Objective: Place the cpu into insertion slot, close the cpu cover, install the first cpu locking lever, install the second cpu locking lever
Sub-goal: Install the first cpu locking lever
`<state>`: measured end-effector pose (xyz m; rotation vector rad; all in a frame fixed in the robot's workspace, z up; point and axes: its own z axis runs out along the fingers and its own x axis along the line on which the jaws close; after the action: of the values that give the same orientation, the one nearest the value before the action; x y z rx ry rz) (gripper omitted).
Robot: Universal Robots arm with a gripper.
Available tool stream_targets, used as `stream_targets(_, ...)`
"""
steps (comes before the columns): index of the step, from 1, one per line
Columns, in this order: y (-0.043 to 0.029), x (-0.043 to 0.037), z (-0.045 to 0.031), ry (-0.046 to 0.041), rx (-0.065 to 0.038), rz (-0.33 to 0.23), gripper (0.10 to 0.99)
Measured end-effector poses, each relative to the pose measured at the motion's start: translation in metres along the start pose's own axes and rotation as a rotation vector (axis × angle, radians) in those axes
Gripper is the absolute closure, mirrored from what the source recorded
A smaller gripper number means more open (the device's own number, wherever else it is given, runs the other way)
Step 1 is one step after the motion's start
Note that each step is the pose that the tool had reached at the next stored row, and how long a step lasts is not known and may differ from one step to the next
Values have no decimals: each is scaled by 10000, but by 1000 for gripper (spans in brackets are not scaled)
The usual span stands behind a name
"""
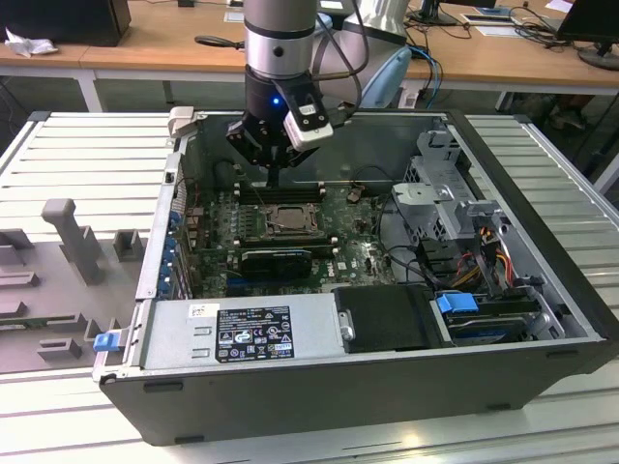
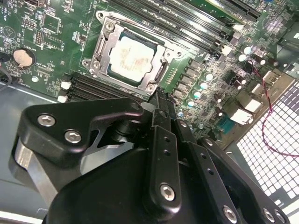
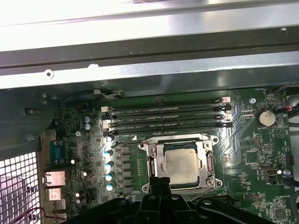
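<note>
The cpu (image 2: pixel 133 58), a pale silvery square, lies flat in the insertion slot (image 2: pixel 91 65) on the green motherboard; it also shows in the first wrist view (image 3: pixel 181 164) and in the exterior view (image 1: pixel 288 220). The cpu cover (image 3: pixel 156 161), a silver frame, lies down around the chip's edges. A thin wire lever (image 2: pixel 162 70) runs along one side of the socket. My gripper (image 2: pixel 161 95) is shut with nothing between its fingers. Its tips hover just beside the socket's edge (image 3: pixel 161 181). In the exterior view my gripper (image 1: pixel 275 177) hangs over the board behind the socket.
Long black memory slots (image 3: pixel 166 116) run beside the socket. A long black card (image 1: pixel 276 259) sits in front of it. The case's walls (image 1: pixel 319 387), a power supply (image 1: pixel 242 333), a drive cage (image 1: pixel 435 198) and loose cables (image 1: pixel 484 251) surround the board.
</note>
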<state>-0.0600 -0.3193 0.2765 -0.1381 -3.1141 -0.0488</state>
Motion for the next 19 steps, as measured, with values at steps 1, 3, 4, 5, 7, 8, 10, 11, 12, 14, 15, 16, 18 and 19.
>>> stream_targets(1, 0, 3, 0, 0, 1, 0, 980)
stream_targets(3, -1, 9, 0, 0, 0, -1, 980)
stream_targets(4, -1, 12, 0, 0, 1, -2, 980)
stream_targets(5, -1, 14, 0, 0, 0, -2, 980)
stream_targets(7, -2, 20, 1, 0, 1, -2, 980)
stream_targets(8, -2, 22, 1, 1, 1, -3, 980)
stream_targets(10, -3, 31, 1, 0, 0, -3, 980)
stream_targets(11, -3, 35, 1, 0, 1, -4, 980)
stream_targets(12, -3, 38, 1, 0, 1, -5, 980)
stream_targets(14, -4, 42, 1, 0, 1, -7, 980)
stream_targets(15, -4, 44, 1, 0, 1, -6, 980)
stream_targets(16, -4, 46, 1, 0, 0, -5, 980)
stream_targets(18, -5, 50, 1, 0, 1, -7, 980)
stream_targets(19, -5, 52, 2, 0, 1, -7, 980)
